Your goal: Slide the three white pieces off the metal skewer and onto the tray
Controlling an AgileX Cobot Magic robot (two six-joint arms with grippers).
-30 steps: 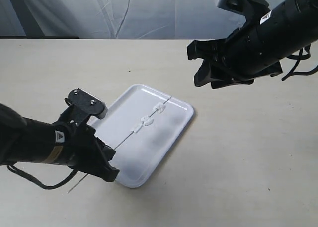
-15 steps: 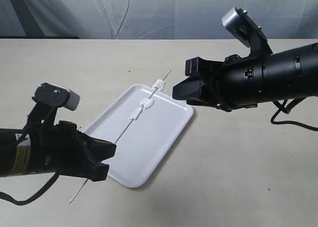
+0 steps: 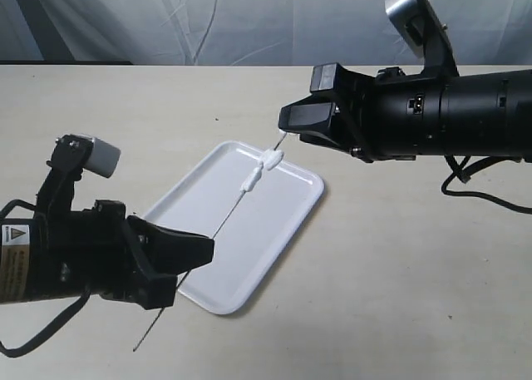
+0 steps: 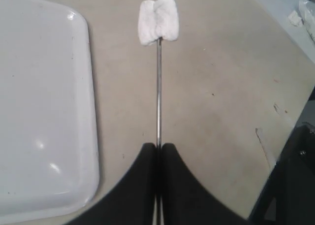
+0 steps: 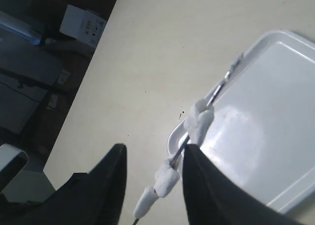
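Observation:
My left gripper [image 3: 193, 262] is shut on the lower part of the metal skewer [image 3: 237, 204], which slants up over the white tray [image 3: 266, 226]. The three white pieces [image 3: 270, 158] sit bunched near the skewer's far end. In the left wrist view the fingertips [image 4: 147, 153] pinch the skewer [image 4: 158, 87], with a white piece [image 4: 157, 20] further along and the tray [image 4: 44, 112] beside it. My right gripper [image 5: 153, 153] is open around the skewer's far end. Only the bare tip lies between its fingers and the white pieces sit just beyond the fingertips.
The tan table [image 3: 399, 272] stretches right and front of the tray. A grey cloth backdrop [image 3: 208, 22] hangs behind. The right wrist view shows a small white box [image 5: 81, 23] off the table's edge.
The right gripper has moved left and up until its open jaws straddle the skewer's far end. The left gripper shifted right, and the skewer's tip now sits higher, over the tray's far edge.

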